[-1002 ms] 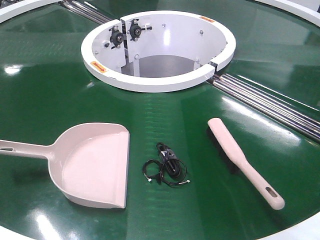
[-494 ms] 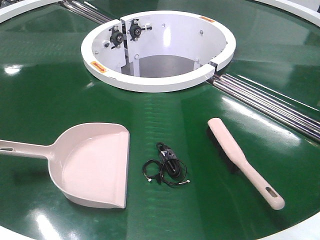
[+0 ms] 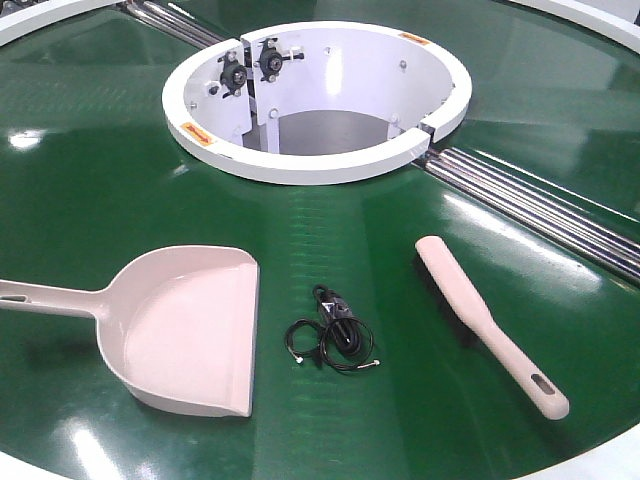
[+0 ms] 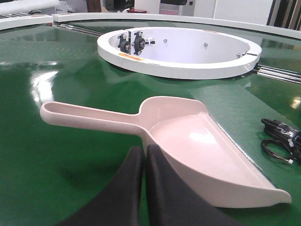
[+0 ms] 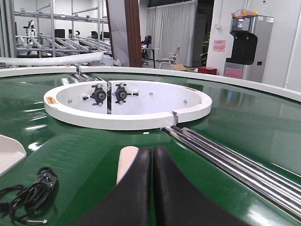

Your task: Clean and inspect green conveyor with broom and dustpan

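green conveyor [image 3: 120, 200]: glossy, bearing everything, white hub [image 3: 310, 165] at centre
dustpan [image 3: 185, 330]: flat at left, mouth facing black cable [image 3: 335, 330]
broom [image 3: 480, 320]: flat at right
left gripper [image 4: 144, 149]: fingers together, empty, near dustpan
right gripper [image 5: 152, 151]: fingers together, empty, near broom

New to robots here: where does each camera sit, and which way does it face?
Front view: high, looking down on the green conveyor, dustpan, black cable and broom; no robot parts.
Left wrist view: low behind shut left gripper, facing the dustpan.
Right wrist view: low behind shut right gripper, above the broom, facing the white hub.
All share the white hub and black cable.
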{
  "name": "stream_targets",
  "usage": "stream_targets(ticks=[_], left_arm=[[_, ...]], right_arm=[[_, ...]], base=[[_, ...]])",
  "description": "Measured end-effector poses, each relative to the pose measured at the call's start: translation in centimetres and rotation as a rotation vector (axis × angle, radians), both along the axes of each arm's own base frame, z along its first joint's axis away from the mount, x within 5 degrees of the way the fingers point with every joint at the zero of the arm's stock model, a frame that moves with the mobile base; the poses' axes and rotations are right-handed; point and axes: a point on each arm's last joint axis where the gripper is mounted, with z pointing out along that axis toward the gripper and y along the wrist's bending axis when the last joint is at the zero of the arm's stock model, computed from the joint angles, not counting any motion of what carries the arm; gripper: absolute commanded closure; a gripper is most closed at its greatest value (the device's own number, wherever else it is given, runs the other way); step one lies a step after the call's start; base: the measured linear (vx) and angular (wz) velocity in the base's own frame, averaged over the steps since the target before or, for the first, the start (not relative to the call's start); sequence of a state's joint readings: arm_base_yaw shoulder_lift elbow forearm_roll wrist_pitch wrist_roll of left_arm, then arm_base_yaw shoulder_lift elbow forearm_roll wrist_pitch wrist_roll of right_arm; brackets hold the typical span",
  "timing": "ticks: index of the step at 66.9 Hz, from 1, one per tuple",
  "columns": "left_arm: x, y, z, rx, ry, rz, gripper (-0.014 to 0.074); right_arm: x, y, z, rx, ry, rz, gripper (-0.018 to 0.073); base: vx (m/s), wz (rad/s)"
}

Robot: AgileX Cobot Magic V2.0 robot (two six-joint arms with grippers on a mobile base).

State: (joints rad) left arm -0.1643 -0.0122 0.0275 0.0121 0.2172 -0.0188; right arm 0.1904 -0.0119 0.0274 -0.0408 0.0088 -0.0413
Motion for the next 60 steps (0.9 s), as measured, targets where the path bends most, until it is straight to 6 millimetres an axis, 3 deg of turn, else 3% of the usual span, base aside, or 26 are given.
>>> stream_targets(ticks=[14,26,30,40,51,60], left_arm=[[0.0,0.0,0.2,-0.002,-0.021,0.0,0.0603],[0.1,0.0,1.7,-0.03,-0.173,-0.002,0.0603],[-0.1,0.0,2.9,-0.039,-0.21,-0.002,0.0603],[-0.5,0.1,8.1,-0.053,-0.293,-0.002,0.0603],[1.3,-0.2,11.7,-0.012,-0.102,0.002,0.0603],[3.9,-0.6,12.0,0.015,0.116,0.003,0.0603]], right_arm=[[0.0,0.0,0.0,0.0,0.0,0.0,0.0568],[0.0,0.0,0.0,0.0,0.0,0.0,0.0568],[0.0,0.0,0.0,0.0,0.0,0.0,0.0568],[0.0,0.0,0.0,0.0,0.0,0.0,0.0568],[0.0,0.0,0.0,0.0,0.0,0.0,0.0568],[0.0,0.0,0.0,0.0,0.0,0.0,0.0568]], base=[[0.0,0.0],[0.0,0.0],[0.0,0.0],[0.0,0.0],[0.0,0.0],[0.0,0.0]])
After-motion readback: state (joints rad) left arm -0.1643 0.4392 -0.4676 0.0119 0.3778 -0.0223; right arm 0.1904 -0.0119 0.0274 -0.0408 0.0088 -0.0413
